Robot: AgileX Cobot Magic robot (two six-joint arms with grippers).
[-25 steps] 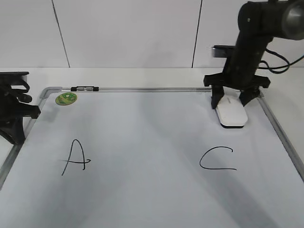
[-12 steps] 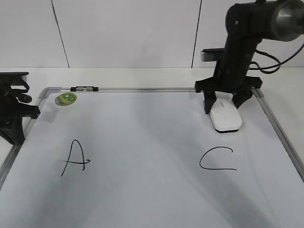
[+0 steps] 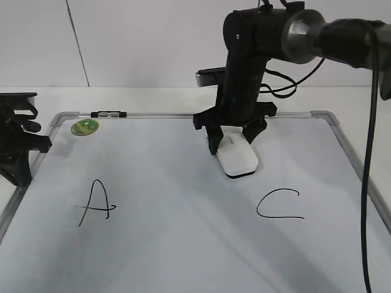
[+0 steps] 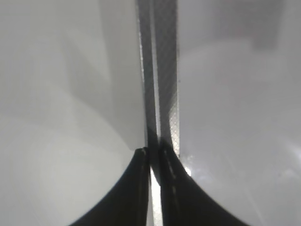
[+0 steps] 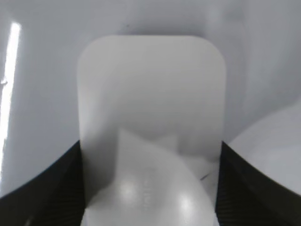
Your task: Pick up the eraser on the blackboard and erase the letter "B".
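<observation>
The white eraser (image 3: 238, 157) rests on the blackboard (image 3: 183, 250) at its upper middle, between the black "A" (image 3: 96, 203) and the black "C" (image 3: 280, 204). My right gripper (image 3: 232, 141) is shut on the eraser's far end from above. In the right wrist view the eraser (image 5: 150, 108) fills the space between the two dark fingers of that gripper (image 5: 149, 188). No letter "B" shows on the board. My left gripper (image 3: 24, 146) sits at the board's left edge. In the left wrist view its jaws (image 4: 154, 157) are shut on the silver frame (image 4: 160, 70).
A round green sticker (image 3: 85, 127) sits at the board's top left corner. A small black-and-silver clip (image 3: 108, 113) lies on the top frame. A black cable (image 3: 368, 152) hangs from the right arm along the right side. A white wall stands behind the table.
My right gripper has slid the eraser left along the board, from the top right corner above the "C" to the upper middle. The left arm has not moved.
</observation>
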